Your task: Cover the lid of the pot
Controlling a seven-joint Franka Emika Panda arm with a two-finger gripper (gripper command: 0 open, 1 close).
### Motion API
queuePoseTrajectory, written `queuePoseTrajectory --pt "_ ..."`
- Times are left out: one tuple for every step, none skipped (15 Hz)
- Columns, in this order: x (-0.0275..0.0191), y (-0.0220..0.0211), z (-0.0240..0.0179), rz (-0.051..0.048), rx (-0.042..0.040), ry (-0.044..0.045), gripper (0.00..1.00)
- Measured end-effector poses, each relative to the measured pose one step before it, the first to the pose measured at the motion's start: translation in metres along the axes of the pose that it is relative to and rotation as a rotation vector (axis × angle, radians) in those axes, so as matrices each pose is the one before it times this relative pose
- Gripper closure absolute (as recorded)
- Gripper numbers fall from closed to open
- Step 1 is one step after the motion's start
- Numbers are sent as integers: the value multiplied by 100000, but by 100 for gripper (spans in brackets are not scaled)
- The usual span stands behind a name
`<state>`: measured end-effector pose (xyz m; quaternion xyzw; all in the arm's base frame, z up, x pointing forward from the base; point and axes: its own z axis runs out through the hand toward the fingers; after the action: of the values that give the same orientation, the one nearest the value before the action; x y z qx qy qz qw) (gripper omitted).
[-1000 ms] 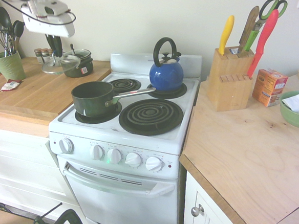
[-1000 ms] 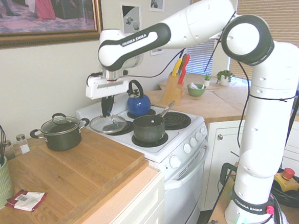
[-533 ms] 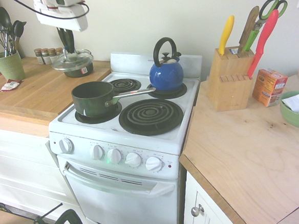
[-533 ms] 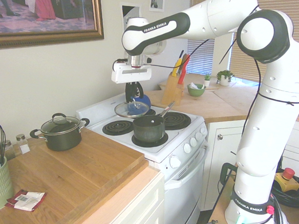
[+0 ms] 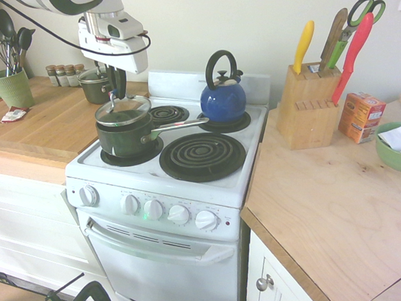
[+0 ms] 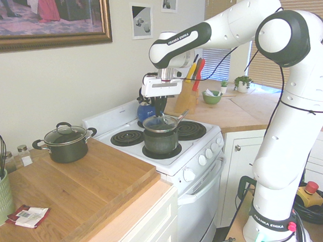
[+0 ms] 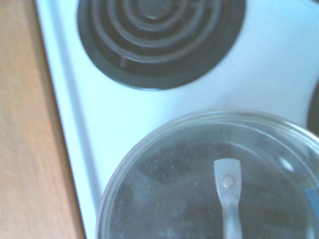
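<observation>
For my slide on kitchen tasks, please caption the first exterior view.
Gripper holds the glass lid just above the dark saucepan on the stove's front burner.

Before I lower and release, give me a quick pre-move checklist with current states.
1. Tool shut on the round clear glass lid by its knob: ok.
2. Lid over the dark green saucepan with the long silver handle: ok in both exterior views.
3. Lid seated on the saucepan's rim: cannot tell; it looks just above it or resting on it, slightly tilted.
4. Lid centred on the rim: cannot tell; the wrist view is blurred.
5. Saucepan sits on the front coil burner of the white stove: ok.
6. Blue kettle stands apart from the lid: ok.
</observation>
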<state>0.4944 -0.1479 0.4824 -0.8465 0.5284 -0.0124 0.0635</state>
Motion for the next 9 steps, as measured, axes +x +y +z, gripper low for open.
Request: queuePoseTrajectory --pt "197 124 203 69 -32 -149 100" --pt "84 -51 223 -69 7 -182 100" --pt "58 -118 292 -31 -19 -175 100" --pt "-24 -177 327 -171 -210 -205 100" --pt "-62 -182 281 -294 -260 -131 100" --pt "-94 -245 323 -433 -254 -71 100" --pt "-140 -244 265 -500 -240 -97 100" --pt "-135 -222 244 -450 -242 -119 100" --pt "-75 -118 136 -252 -154 -87 100"
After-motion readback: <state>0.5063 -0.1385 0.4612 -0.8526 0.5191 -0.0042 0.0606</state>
